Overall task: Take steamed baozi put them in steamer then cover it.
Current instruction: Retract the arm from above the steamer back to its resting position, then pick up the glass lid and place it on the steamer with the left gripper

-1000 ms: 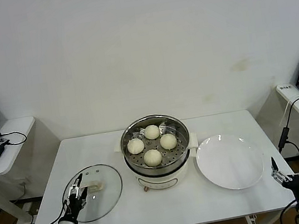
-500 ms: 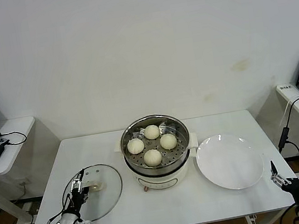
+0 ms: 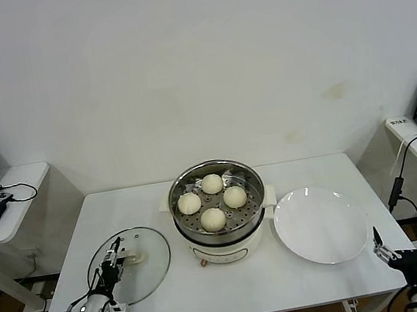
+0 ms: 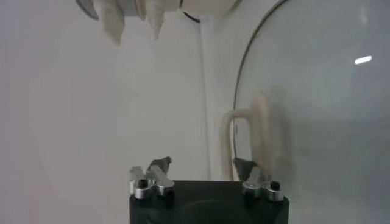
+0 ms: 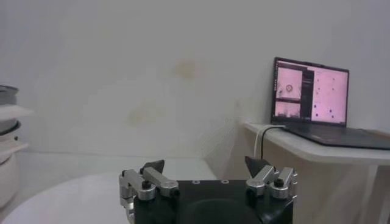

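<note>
The white desk [image 3: 236, 289] carries 3 large items. The steamer [image 3: 219, 211] stands at the centre of the desk, nearer the rear edge, a shiny steel pot on a cream-white base, uncovered. Just beside it toward the right edge lies a flat white plate [image 3: 321, 225], bare, its rim close to the steamer's base. Toward the front-left corner lies the cover [image 3: 129, 266], a clear glass lid resting flat on the desk, well apart from the steamer, with its cream-white bar handle [image 3: 135, 256] on top. Inside the steamer, on the perforated tray, sit 4 steamed baozi [image 3: 213, 219], 1 toward each of the rear, left, right and front of the pot, none touching another. The left gripper [image 3: 111, 268] is at the front-left corner, over the cover's left part; its fingers are spread apart and hold nothing, and in the left wrist view the left gripper [image 4: 204, 173] has the handle [image 4: 250, 137] rising just ahead of 1 fingertip, with contact not determinable. The right gripper [image 3: 400, 254] sits beyond the front-right corner of the desk, clear of the plate, fingers parted and empty. A laptop [image 5: 317, 103] stands on a side table beyond the right edge.
</note>
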